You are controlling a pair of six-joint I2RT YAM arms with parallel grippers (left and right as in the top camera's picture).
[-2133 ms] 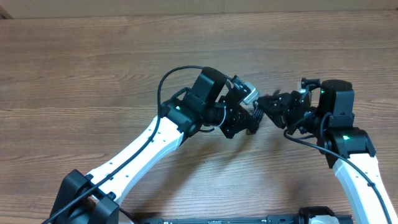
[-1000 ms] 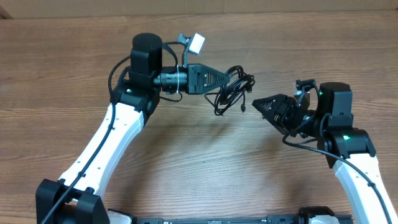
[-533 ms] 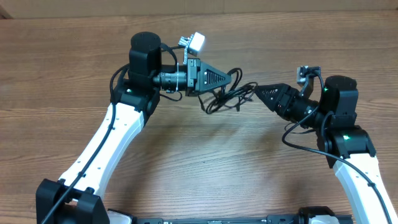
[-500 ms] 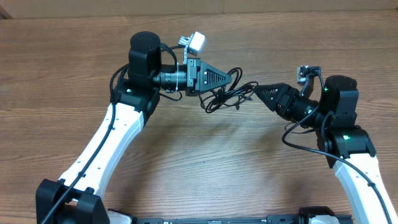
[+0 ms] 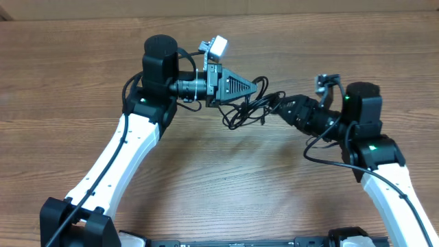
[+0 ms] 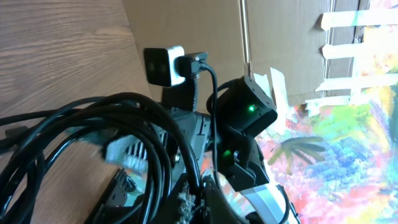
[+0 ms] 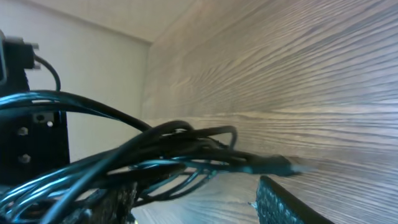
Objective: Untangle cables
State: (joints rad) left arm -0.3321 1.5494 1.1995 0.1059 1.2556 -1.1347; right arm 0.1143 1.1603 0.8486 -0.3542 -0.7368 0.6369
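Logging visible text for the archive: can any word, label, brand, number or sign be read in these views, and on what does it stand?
None can be read.
The left hand, the right hand, the cables and the wooden table show no print.
The white wrist camera bears no visible marking.
The painted panel shows only colours, no letters.

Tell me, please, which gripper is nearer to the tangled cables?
Left: the left gripper is clamped on the cables; the right gripper sits at their right side, open, not gripping.
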